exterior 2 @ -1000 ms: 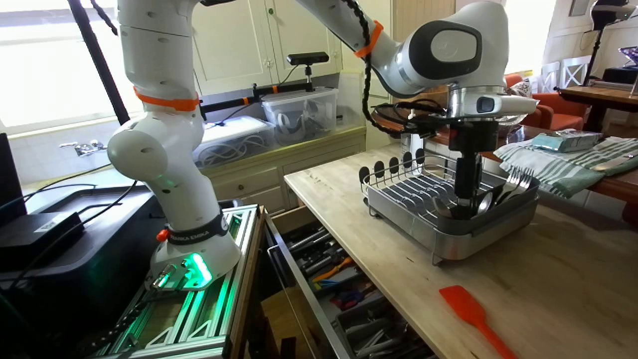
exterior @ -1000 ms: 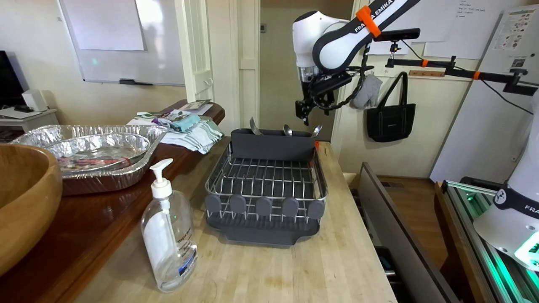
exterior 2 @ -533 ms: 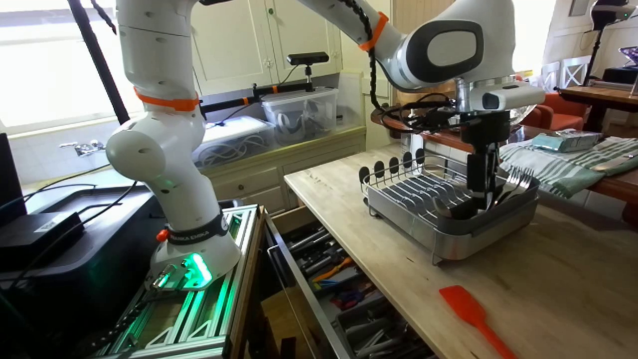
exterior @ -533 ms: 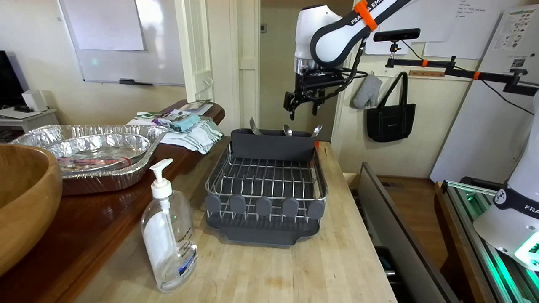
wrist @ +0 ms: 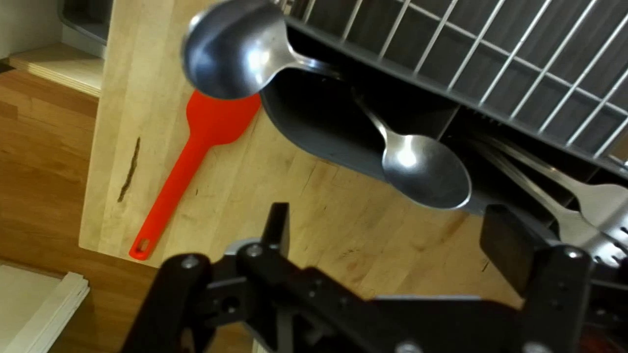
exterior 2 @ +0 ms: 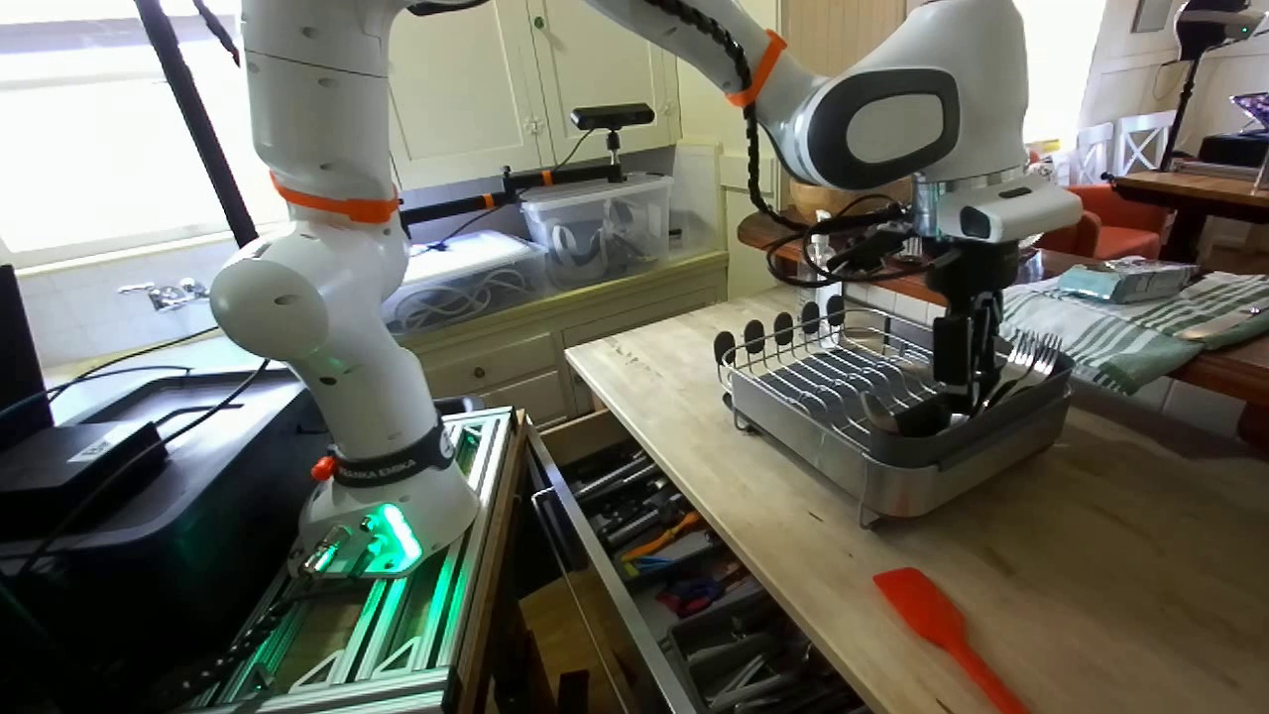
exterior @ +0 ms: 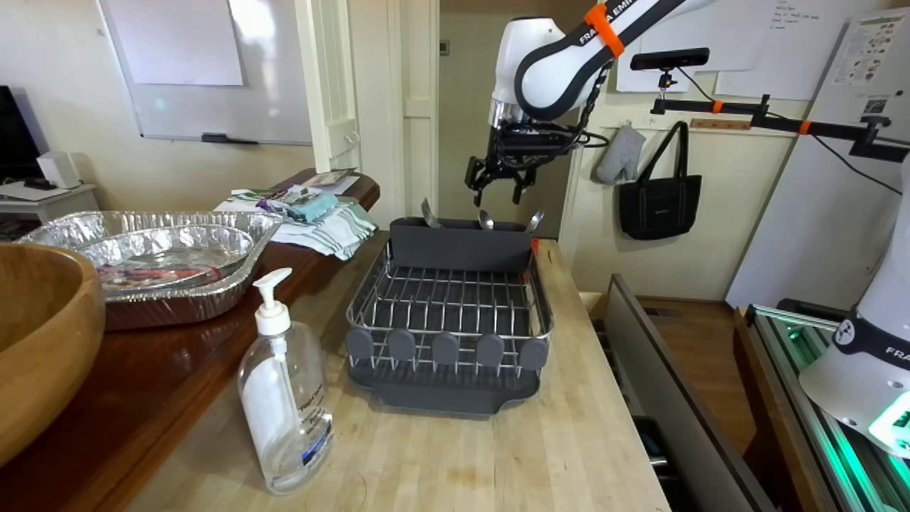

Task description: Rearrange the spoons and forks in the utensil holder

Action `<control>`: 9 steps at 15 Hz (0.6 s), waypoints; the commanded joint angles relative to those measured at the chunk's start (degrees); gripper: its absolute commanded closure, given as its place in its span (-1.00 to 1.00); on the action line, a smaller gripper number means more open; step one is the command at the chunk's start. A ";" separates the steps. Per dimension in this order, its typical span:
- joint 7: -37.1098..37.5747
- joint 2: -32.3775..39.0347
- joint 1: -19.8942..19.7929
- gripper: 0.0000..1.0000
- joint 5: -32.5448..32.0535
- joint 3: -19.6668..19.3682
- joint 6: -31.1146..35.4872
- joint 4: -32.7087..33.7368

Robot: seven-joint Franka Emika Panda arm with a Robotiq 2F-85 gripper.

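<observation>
Gripper (wrist: 387, 220) gaped wide, empty, in from the bench corner (wrist: 105, 230), probably lining up a spoon (wrist: 426, 171); grasping it needed lowering.

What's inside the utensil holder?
Two spoons and, in another compartment, two forks, heads up. Handle ends and the bottom are hidden by walls and shadow; anything deeper can't be told.

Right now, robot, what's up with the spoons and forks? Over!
Fingers open, empty. Spoons and forks leaning in the utensil holder. Red spatula nearby, probably not in the way.
</observation>
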 commanded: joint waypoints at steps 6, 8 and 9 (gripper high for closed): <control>-3.48 3.70 -0.76 -1.00 5.42 0.85 3.57 1.47; -3.89 4.13 -0.65 -1.00 5.30 0.68 3.60 1.68; -4.19 4.35 -0.61 -1.00 5.10 0.62 3.20 1.92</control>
